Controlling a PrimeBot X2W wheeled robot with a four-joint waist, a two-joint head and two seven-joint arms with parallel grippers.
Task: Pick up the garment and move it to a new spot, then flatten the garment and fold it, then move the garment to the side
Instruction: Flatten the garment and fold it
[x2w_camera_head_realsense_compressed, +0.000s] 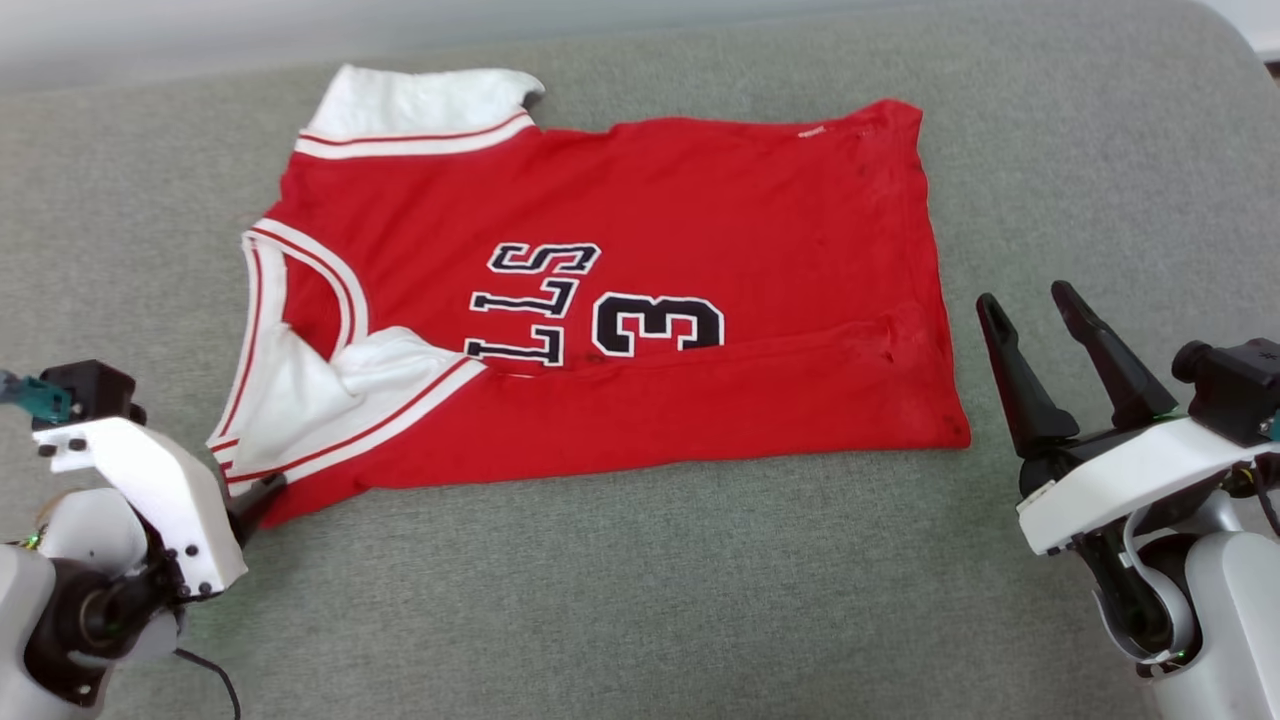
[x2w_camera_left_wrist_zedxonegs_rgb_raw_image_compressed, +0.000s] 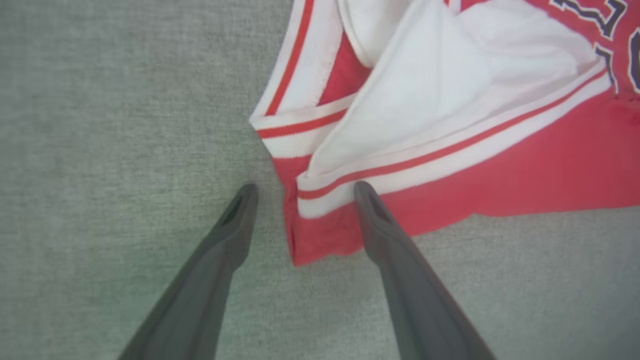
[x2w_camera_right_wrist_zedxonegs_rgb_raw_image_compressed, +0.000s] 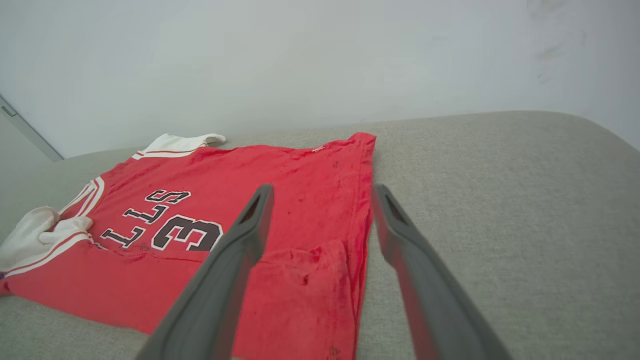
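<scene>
surroundings: grey fabric surface (x2w_camera_head_realsense_compressed: 640, 600), pale wall (x2w_camera_right_wrist_zedxonegs_rgb_raw_image_compressed: 300, 60) behind | garment (x2w_camera_head_realsense_compressed: 700, 200): flat mid-surface, collar toward robot's left, near edge folded up over part of the lettering | writing: "LLS", "3" | left gripper (x2w_camera_left_wrist_zedxonegs_rgb_raw_image_compressed: 305, 189): jaws apart, straddling near collar-side corner | right gripper (x2w_camera_head_realsense_compressed: 1022, 295): jaws apart, just beside hem, empty

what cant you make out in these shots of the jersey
- Head view: the garment has its near edge folded over, hiding the start of its lettering.
- Left wrist view: top and right edges cut the garment off; whether the left claw touches its corner is unclear.
- Right wrist view: the right claw covers part of the hem.
</scene>
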